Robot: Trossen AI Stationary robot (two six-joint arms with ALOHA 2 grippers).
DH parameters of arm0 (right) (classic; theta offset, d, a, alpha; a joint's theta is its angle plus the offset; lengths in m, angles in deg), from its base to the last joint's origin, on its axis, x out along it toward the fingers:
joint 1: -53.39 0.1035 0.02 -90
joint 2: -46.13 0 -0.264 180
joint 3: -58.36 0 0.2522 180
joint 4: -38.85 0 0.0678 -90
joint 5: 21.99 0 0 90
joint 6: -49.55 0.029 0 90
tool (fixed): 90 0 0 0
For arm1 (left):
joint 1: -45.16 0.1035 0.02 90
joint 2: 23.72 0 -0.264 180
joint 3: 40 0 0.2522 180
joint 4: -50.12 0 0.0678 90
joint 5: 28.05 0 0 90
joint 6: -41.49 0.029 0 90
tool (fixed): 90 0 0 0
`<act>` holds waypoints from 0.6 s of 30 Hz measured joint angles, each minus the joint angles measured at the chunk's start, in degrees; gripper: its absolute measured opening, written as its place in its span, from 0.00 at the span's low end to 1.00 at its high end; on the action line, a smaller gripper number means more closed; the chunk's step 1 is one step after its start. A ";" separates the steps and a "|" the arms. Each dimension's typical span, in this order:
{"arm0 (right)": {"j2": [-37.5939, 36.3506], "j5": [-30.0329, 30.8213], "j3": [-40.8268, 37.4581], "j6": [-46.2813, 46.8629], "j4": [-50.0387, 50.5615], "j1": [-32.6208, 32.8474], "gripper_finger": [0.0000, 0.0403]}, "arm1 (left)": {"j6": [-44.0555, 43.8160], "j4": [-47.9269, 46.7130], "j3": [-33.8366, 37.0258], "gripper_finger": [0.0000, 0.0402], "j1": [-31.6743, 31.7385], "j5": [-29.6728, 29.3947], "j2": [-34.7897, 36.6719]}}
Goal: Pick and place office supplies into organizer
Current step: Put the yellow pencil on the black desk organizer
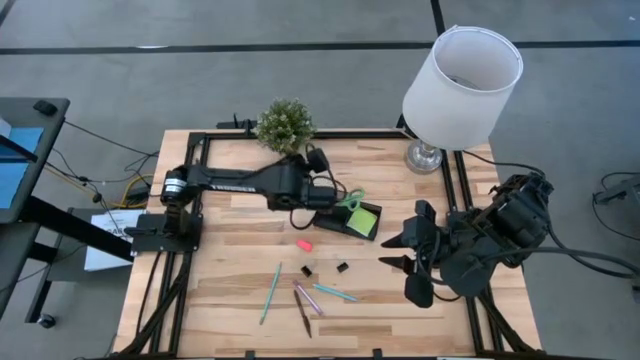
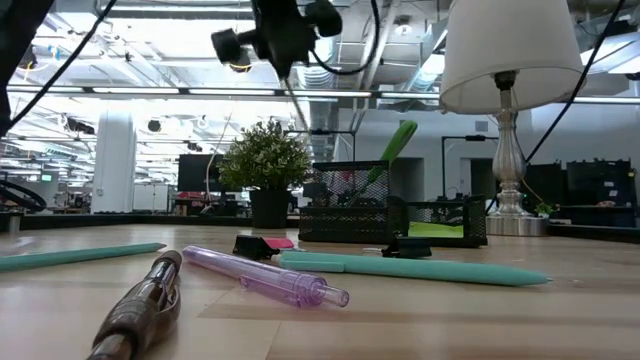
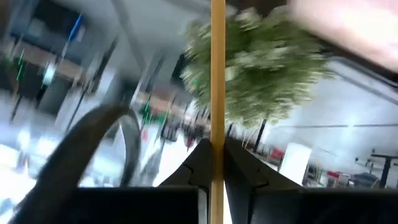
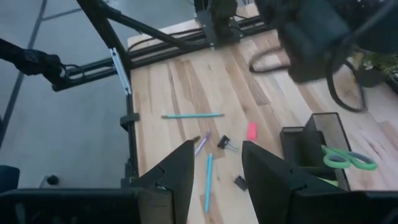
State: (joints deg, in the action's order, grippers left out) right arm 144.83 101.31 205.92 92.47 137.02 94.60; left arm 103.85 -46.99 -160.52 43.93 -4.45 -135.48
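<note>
My left gripper (image 1: 322,192) hovers beside the black organizer (image 1: 357,220), on its left, shut on the yellow pencil (image 3: 217,93). In the low view the gripper (image 2: 283,50) is high above the organizer (image 2: 350,215). Green-handled scissors (image 1: 350,200) and a lime sticky-note pad (image 1: 362,215) sit in the organizer. On the table lie a pink eraser (image 1: 304,244), two binder clips (image 1: 306,270), two teal pens (image 1: 270,293), a purple pen (image 1: 308,298) and a brown pen (image 1: 303,315). My right gripper (image 4: 217,149) hangs open above the table's right side, with nothing between its fingers. My left gripper pinches the pencil's shaft (image 3: 217,140) between its two fingers (image 3: 245,165). The pencil runs straight past the fingertips on both sides. It is lifted clear of the table; in the low view its thin shaft (image 2: 300,115) slants down below the gripper.
A small potted plant (image 1: 285,125) stands at the far edge just behind my left gripper. A white-shaded lamp (image 1: 462,85) stands at the far right corner. Bare wood lies to the left of the pens and between the organizer and my right arm.
</note>
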 joint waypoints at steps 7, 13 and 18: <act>0.00 0.00 0.00 0.00 -0.11 -0.11 0.31 | -0.96 7.58 0.89 0.02 -2.14 3.58 0.01; 0.00 -0.14 0.00 0.02 -0.10 -0.11 0.31 | 5.06 11.20 0.89 0.02 -4.80 6.76 0.04; 0.00 -0.17 0.00 -0.71 -0.08 -0.11 0.31 | 3.34 14.09 1.63 0.02 -4.24 10.02 0.07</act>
State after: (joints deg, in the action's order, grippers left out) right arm 144.83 101.14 205.92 91.76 136.94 94.49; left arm 107.19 -32.90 -158.89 39.69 5.56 -135.42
